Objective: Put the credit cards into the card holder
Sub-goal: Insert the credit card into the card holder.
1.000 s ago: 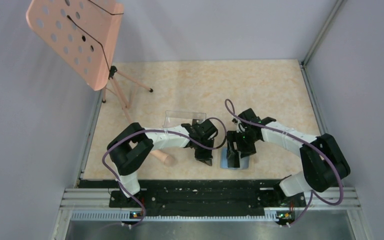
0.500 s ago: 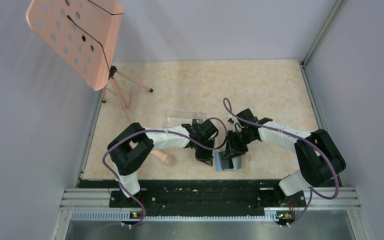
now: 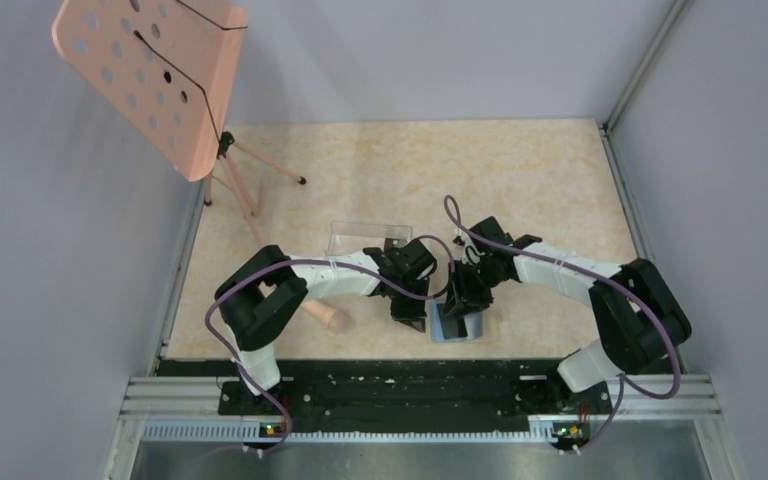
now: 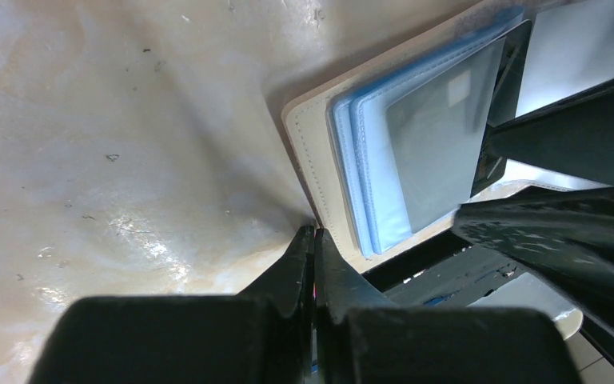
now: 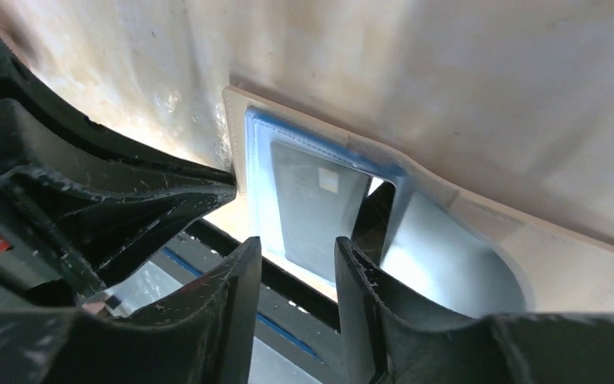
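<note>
Right gripper [image 5: 296, 250] has slid left and narrowed, its jaws part open and empty above the near edge of the card holder [image 5: 236, 136] straight ahead on the table [image 3: 360, 170], while the closed left gripper [image 4: 313, 240] touches the holder's edge.

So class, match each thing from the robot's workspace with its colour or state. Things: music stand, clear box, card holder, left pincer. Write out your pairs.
Things:
1. music stand
2. clear box
3. card holder
4. left pincer

Colour or state:
A. lying open, blue inside
B. shut, fingers pressed together
C. pink, full of holes
D. see-through

Pairs: 1-C, 2-D, 3-A, 4-B
</note>
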### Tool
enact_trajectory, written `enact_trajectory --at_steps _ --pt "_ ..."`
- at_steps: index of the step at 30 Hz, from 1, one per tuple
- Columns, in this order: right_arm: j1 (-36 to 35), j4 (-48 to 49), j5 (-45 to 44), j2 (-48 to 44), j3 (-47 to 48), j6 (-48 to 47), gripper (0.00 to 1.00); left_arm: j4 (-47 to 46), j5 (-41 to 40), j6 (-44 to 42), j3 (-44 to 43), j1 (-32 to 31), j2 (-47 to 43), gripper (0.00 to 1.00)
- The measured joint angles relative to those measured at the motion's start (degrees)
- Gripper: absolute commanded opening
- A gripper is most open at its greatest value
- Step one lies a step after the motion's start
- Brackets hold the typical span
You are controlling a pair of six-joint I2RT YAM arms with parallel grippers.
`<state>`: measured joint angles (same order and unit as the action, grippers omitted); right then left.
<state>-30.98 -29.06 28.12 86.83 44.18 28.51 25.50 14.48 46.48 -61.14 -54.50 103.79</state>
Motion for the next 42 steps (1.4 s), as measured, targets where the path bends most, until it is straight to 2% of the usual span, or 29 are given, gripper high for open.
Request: enact_trajectory --at_steps 6,12,20,22,29,32,37,40,42 --pt "0.2 -3.3 -5.7 -4.3 1.3 -1.5 0.49 0.0 0.0 0.1 0.0 0.0 0.0 0.0" --pt "0.8 -5.4 -7.3 -4.3 1.2 -2.6 0.47 0.0 0.0 0.0 0.0 0.0 0.0 0.0" --pt "0.8 -5.3 -5.2 -1.6 -0.3 -3.1 0.44 0.0 0.0 0.0 0.0 0.0 0.0 0.0" --pt "0.8 -5.2 -4.4 -0.7 -0.3 -3.0 0.4 0.0 0.0 0.0 0.0 0.0 0.0 0.0" --pt "0.1 -3.6 -1.9 1.2 -0.3 -2.1 0.15 0.0 0.0 0.0 0.0 0.0 0.0 0.0" --pt "-0.5 -2.6 -0.8 2.1 -0.2 -1.0 0.1 0.0 0.0 0.0 0.0 0.0 0.0 0.0" --pt "-1.2 -1.8 0.7 4.9 1.2 0.6 0.09 1.7 -0.7 -0.1 -0.5 0.1 0.0 0.0" --pt "-1.3 -1.1 1.6 5.4 1.4 1.3 0.12 2.9 -1.1 -0.1 -0.8 0.5 0.0 0.01" --pt "-1.4 -0.6 1.8 5.5 1.4 1.6 0.17 3.7 -1.7 -0.1 -0.9 0.9 -0.2 0.06"
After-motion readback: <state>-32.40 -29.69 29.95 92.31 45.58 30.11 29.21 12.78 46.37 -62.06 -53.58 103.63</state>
